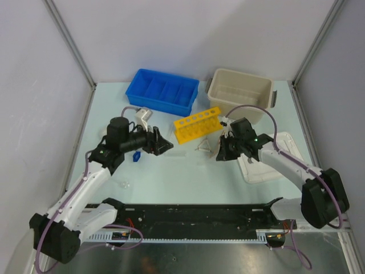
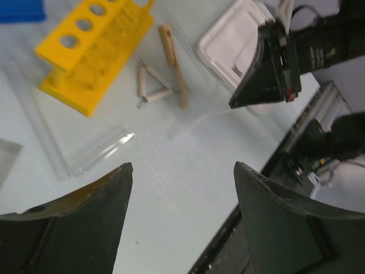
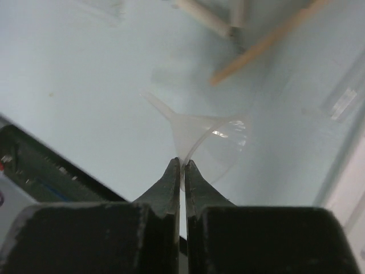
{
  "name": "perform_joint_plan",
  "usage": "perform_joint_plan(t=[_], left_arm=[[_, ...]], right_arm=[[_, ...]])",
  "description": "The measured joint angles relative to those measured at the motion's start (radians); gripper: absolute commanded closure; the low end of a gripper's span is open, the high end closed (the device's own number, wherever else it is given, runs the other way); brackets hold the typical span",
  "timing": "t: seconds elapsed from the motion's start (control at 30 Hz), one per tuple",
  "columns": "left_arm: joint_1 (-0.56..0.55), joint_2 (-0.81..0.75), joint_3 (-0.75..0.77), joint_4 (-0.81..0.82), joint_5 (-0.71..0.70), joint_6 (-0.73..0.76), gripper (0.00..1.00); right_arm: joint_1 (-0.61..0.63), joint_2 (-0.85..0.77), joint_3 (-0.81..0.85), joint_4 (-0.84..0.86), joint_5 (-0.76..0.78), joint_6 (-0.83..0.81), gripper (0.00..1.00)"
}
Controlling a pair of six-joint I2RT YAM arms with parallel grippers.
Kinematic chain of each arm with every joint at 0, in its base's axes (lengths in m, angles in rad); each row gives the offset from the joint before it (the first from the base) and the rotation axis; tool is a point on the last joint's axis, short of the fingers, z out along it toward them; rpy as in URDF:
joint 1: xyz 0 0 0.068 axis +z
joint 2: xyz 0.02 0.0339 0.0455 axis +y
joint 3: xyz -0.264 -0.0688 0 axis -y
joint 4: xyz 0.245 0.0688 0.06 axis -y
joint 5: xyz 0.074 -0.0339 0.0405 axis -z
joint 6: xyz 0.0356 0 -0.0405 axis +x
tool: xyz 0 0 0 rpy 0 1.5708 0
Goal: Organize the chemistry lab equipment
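Funnel (image 3: 217,142) rim pinched by right fingers (image 3: 168,188); left fingers (image 2: 85,228) spread.

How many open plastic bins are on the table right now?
2: the blue divided plastic bin at the far edge, and the beige plastic tub just right of it.

You have bright, even light from above and soft, faint shadows. Glare streaks the clear tube (image 2: 105,151); a glint marks the clear funnel (image 3: 219,134), with everything beyond it blurred.
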Motion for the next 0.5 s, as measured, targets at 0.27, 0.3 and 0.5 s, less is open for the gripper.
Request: perform_joint_plan(t=[0.27,0.3,0.5], left_arm=[[-0.118,0.126,0.103,-0.004,0.152,0.027,0.24],[-0.144,0.141,0.119,-0.006,0.168,0.034,0.25],[-0.275,0.22,0.172,-0.04,0.23,0.076,0.29]], right_arm=[[0.115,-0.177,0.0,0.116,-0.196,-0.052,1.0],[0.133,-0.193,0.0,0.13,-0.22,-0.062,1.0],[0.236,-0.277,0.0,0.179,-0.287,-0.119,1.0]])
